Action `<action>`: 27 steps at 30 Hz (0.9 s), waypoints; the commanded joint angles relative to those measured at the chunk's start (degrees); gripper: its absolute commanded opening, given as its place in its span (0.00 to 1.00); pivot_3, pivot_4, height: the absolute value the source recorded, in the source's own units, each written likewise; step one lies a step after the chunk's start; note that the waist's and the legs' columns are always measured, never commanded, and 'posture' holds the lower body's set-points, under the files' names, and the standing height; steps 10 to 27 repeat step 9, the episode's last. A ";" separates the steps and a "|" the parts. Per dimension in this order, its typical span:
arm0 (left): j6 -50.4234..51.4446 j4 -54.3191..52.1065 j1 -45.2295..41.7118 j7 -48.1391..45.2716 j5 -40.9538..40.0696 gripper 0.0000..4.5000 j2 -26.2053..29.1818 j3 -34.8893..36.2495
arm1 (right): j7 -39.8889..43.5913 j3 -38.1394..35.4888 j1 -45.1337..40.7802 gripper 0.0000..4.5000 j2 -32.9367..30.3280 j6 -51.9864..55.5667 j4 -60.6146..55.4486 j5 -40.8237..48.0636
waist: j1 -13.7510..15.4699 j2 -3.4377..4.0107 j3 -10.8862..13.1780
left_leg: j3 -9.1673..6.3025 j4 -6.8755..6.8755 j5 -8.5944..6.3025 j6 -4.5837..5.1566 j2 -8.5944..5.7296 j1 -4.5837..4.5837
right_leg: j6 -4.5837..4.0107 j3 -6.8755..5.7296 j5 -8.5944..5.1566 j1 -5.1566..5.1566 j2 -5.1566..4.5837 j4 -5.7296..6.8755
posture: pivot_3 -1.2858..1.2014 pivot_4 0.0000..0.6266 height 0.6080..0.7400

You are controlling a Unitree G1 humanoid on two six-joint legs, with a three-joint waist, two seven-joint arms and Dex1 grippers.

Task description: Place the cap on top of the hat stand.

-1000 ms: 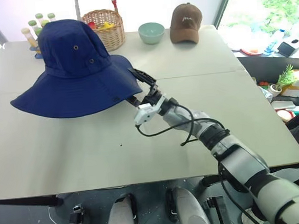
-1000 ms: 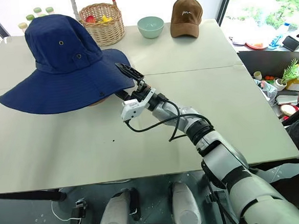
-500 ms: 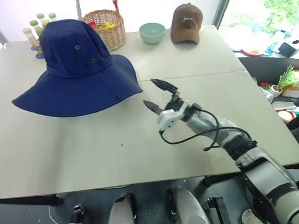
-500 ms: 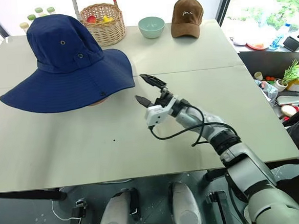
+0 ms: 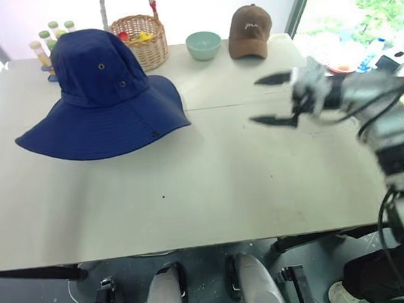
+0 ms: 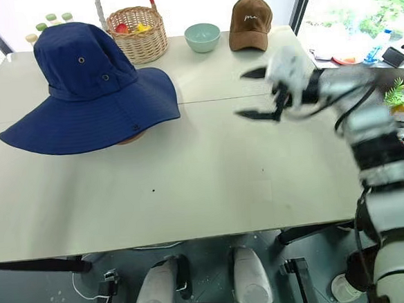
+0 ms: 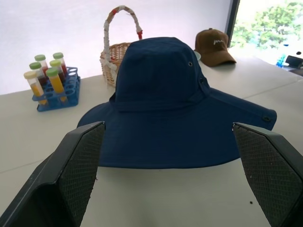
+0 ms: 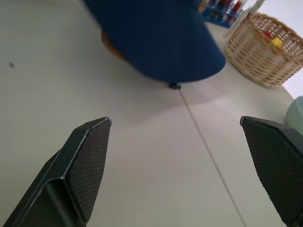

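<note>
Two end effectors, both spread apart and holding nothing: the right end effector (image 6: 257, 92) hangs above the worktop (image 6: 190, 187), well clear of the cap (image 6: 86, 87), and the left end effector (image 7: 173, 156) faces its crown. The cap sits draped high over the hat stand (image 6: 133, 137), whose base peeks out under the brim. Looks light, soft, floppy; best taken at the brim edge, I'd say.

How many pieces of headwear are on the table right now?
2. The wide-brimmed navy-blue fabric sun hat sits at the table's left; the small brown baseball cap sits at the far edge, beside the pale green bowl.
</note>
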 commanded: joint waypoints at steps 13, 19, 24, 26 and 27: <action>1.33 -1.75 -3.13 -1.05 2.81 1.00 0.99 0.36 | 15.88 -0.56 -15.59 1.00 0.27 4.21 17.96 -4.19 | 0.14 0.07 0.04 | 0.26 -0.52 0.08 0.09 -0.08 -0.09 | 0.01 0.06 0.02 -0.01 -0.07 -0.25 | 0.52 0.24 1.00; 1.33 -1.75 -3.13 -1.05 2.81 1.00 0.99 0.36 | 15.88 -0.56 -15.59 1.00 0.27 4.21 17.96 -4.19 | 0.14 0.07 0.04 | 0.26 -0.52 0.08 0.09 -0.08 -0.09 | 0.01 0.06 0.02 -0.01 -0.07 -0.25 | 0.52 0.24 1.00; 1.33 -1.75 -3.13 -1.05 2.81 1.00 0.99 0.36 | 15.88 -0.56 -15.59 1.00 0.27 4.21 17.96 -4.19 | 0.14 0.07 0.04 | 0.26 -0.52 0.08 0.09 -0.08 -0.09 | 0.01 0.06 0.02 -0.01 -0.07 -0.25 | 0.52 0.24 1.00; 1.33 -1.75 -3.13 -1.05 2.81 1.00 0.99 0.36 | 15.88 -0.56 -15.59 1.00 0.27 4.21 17.96 -4.19 | 0.14 0.07 0.04 | 0.26 -0.52 0.08 0.09 -0.08 -0.09 | 0.01 0.06 0.02 -0.01 -0.07 -0.25 | 0.52 0.24 1.00; 1.33 -1.75 -3.13 -1.05 2.81 1.00 0.99 0.36 | 15.88 -0.56 -15.59 1.00 0.27 4.21 17.96 -4.19 | 0.14 0.07 0.04 | 0.26 -0.52 0.08 0.09 -0.08 -0.09 | 0.01 0.06 0.02 -0.01 -0.07 -0.25 | 0.52 0.24 1.00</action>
